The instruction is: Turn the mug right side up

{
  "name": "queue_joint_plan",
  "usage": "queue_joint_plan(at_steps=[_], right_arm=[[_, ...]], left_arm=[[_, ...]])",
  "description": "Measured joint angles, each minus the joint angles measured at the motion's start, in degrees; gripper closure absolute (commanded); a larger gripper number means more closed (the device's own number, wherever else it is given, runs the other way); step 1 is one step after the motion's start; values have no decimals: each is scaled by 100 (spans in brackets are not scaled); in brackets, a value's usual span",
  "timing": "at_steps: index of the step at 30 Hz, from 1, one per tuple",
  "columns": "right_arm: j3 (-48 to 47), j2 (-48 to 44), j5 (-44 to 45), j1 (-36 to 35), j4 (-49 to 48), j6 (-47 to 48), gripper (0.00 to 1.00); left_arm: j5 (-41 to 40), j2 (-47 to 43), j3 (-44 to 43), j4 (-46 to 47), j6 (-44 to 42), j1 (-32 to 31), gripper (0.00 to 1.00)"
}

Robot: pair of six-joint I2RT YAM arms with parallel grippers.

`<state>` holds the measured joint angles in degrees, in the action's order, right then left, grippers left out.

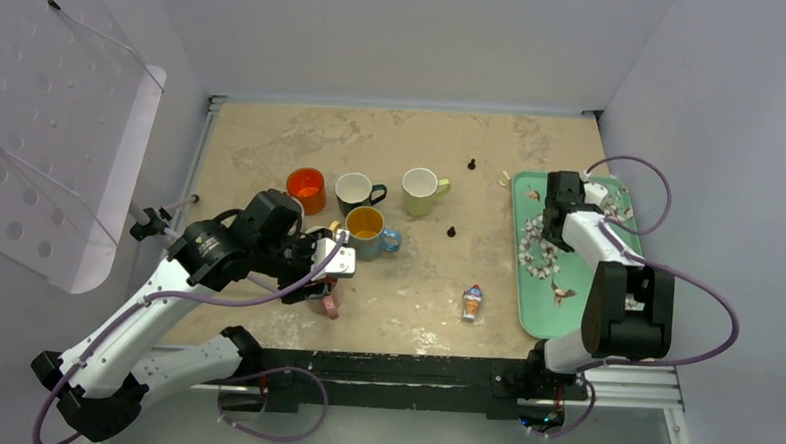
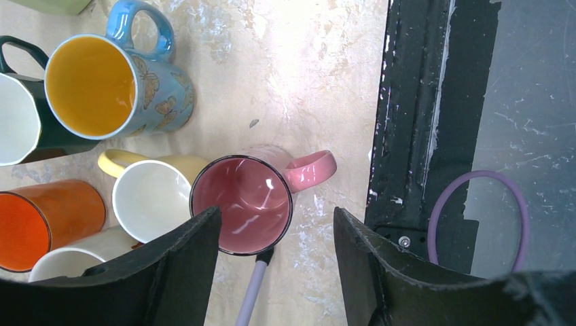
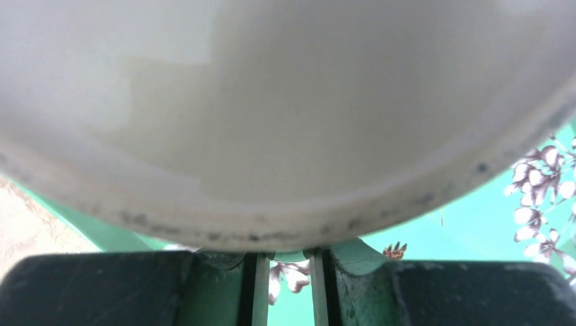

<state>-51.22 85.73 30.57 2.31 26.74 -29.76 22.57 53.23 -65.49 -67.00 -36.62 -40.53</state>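
Note:
A pink mug (image 2: 241, 204) stands upright on the table, mouth up, handle toward the table's front edge. In the top view it (image 1: 328, 302) shows mostly hidden under my left gripper (image 1: 322, 279). In the left wrist view my left gripper (image 2: 275, 221) is open and empty above it, the left finger (image 2: 183, 265) overlapping the mug's rim, the right finger (image 2: 367, 258) well clear of it. My right gripper (image 1: 557, 221) rests over the green tray; its jaws (image 3: 285, 278) stand nearly together, holding a white cup.
Upright mugs crowd beside the pink one: blue butterfly mug (image 2: 102, 85), dark mug (image 2: 17, 119), orange mug (image 2: 41, 227), yellow mug (image 2: 149, 197). A pale green mug (image 1: 422, 190) stands farther back. A small figurine (image 1: 473, 302) lies near the flowered green tray (image 1: 565, 310). The black table edge (image 2: 407, 102) is close.

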Motion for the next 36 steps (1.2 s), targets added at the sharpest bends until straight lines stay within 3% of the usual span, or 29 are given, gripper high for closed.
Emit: queue_joint_plan(at_steps=[5, 10, 14, 19, 28, 36], right_arm=[[13, -520, -164, -9, 201, 223, 100], [111, -2004, -1038, -122, 151, 433, 100], [210, -3440, -1902, -297, -155, 483, 100], [208, -4492, -3042, -688, -651, 431, 100], [208, -4948, -5191, -1412, -1952, -302, 100], [393, -4883, -5709, -2304, -3167, -905, 100]], left_arm=[[0, 0, 0, 9, 85, 0, 32], [63, 120, -153, 92, 463, 24, 27], [435, 313, -553, 538, 1200, 251, 23], [1346, 608, -1386, 1390, 2581, 667, 16], [2857, 1447, -1755, 3947, 5541, 815, 13], [3195, 2415, -1875, 5344, 7053, 726, 10]])
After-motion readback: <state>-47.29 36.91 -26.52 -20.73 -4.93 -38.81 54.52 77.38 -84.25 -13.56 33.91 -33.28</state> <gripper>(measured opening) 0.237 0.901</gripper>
